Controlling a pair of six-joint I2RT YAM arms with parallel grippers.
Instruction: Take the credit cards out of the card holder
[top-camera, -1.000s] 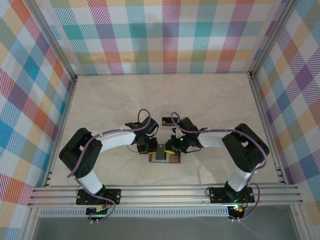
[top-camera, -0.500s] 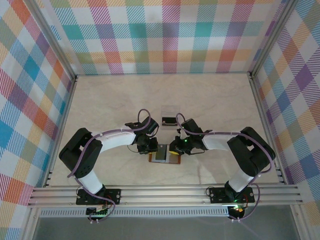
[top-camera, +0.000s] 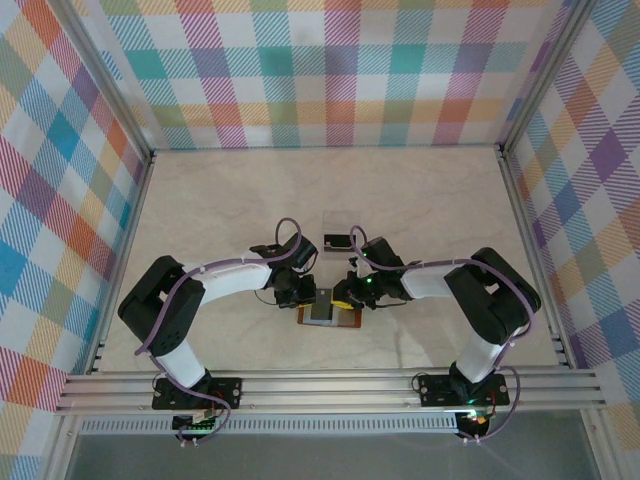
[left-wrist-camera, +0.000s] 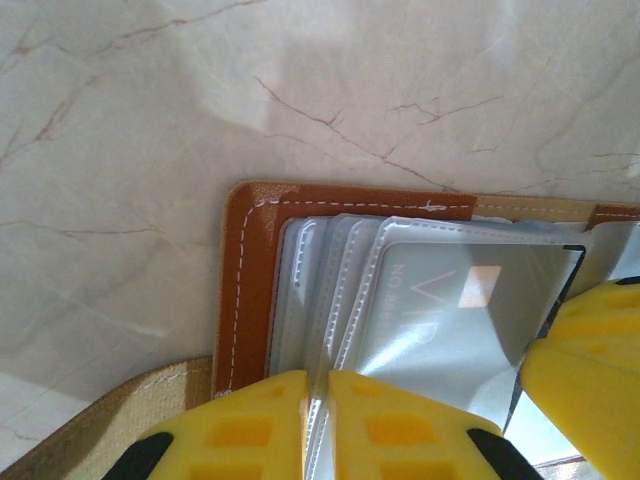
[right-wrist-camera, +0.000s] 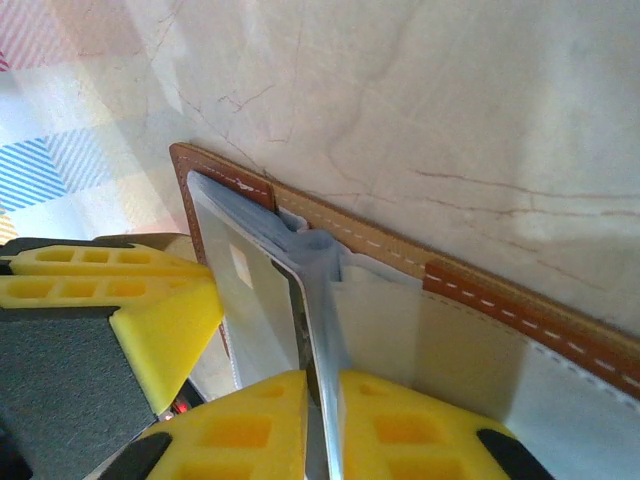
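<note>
A pale marbled surface (top-camera: 430, 200) sits inside plaid walls (top-camera: 330, 70). The brown card holder (top-camera: 331, 318) lies open on it. On the card holder's left side the left tool (left-wrist-camera: 318, 388) pinches its clear sleeves. On its right side the right tool (right-wrist-camera: 322, 388) is slightly open around one sleeve's edge, beside a grey credit card (left-wrist-camera: 450, 310).

Card holder (left-wrist-camera: 245, 290): brown leather, white stitching, grey-blue translucent sleeves. Credit card (left-wrist-camera: 470, 300): pale grey, dark edge. Jaws: yellow. Surface (left-wrist-camera: 300, 90): cream marble, brown veining. Walls (top-camera: 340, 70): pastel multicolour plaid.
</note>
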